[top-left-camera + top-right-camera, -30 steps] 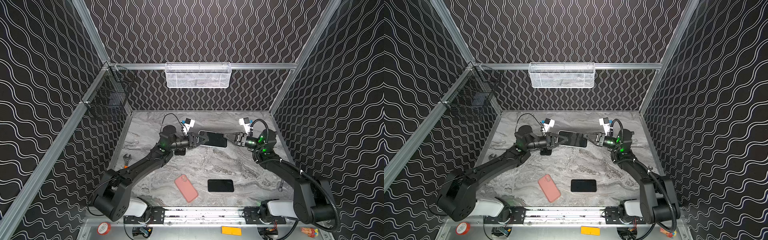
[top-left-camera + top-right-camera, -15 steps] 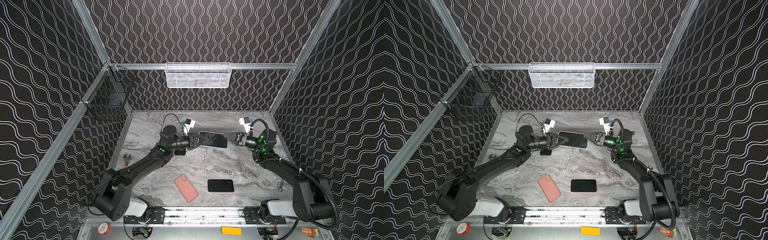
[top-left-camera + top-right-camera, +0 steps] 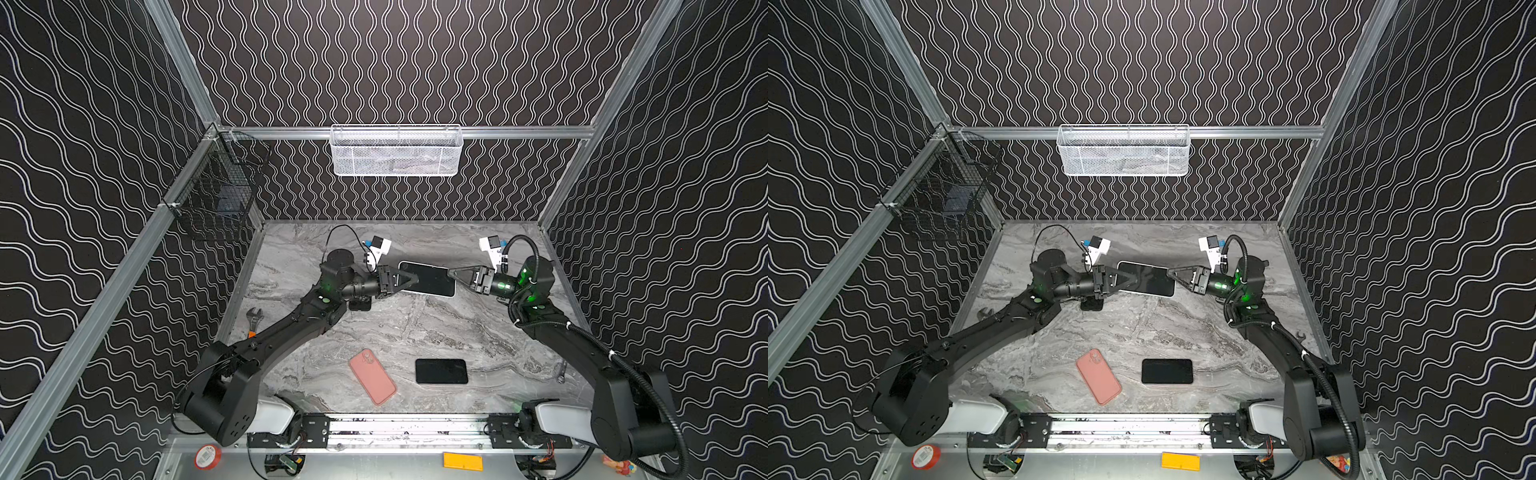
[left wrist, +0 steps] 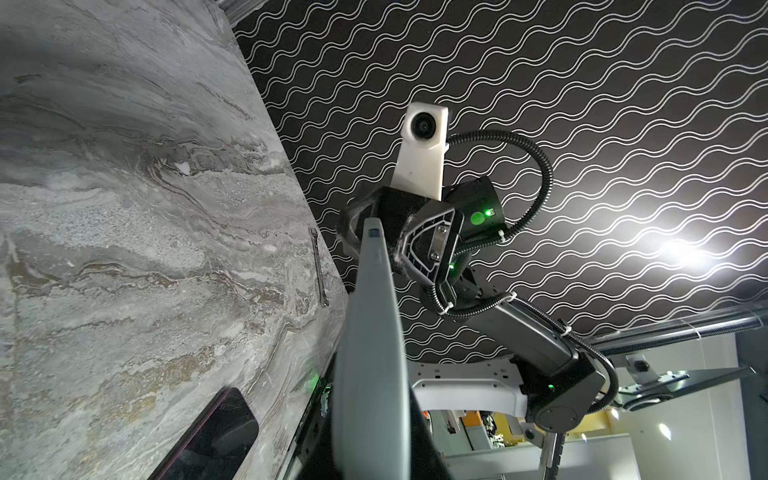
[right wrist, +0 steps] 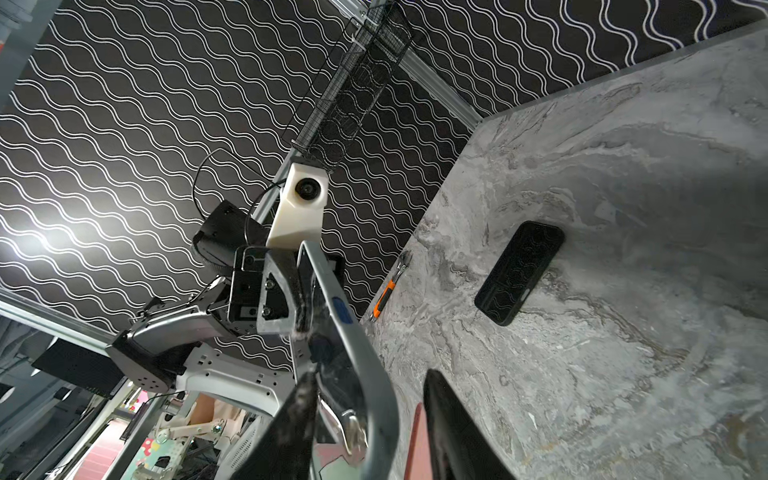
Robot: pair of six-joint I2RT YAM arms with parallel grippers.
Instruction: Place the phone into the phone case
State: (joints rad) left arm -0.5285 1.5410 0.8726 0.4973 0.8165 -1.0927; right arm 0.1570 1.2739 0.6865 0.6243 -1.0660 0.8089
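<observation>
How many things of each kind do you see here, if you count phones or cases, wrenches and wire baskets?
Phones or cases: 4 (held phone, pink case, black slab at the front, black one by the left gripper)
Wrenches: 2 (orange-handled wrench, small spanner)
Wire baskets: 2 (white basket, black basket)
Total: 8

- Both top views look down from high above the front edge and share the whole worktop (image 3: 415, 324).
- Left wrist view looks closely along its jaws toward the right arm (image 4: 519, 328).
- Right wrist view likewise faces the left arm (image 5: 174, 332).
</observation>
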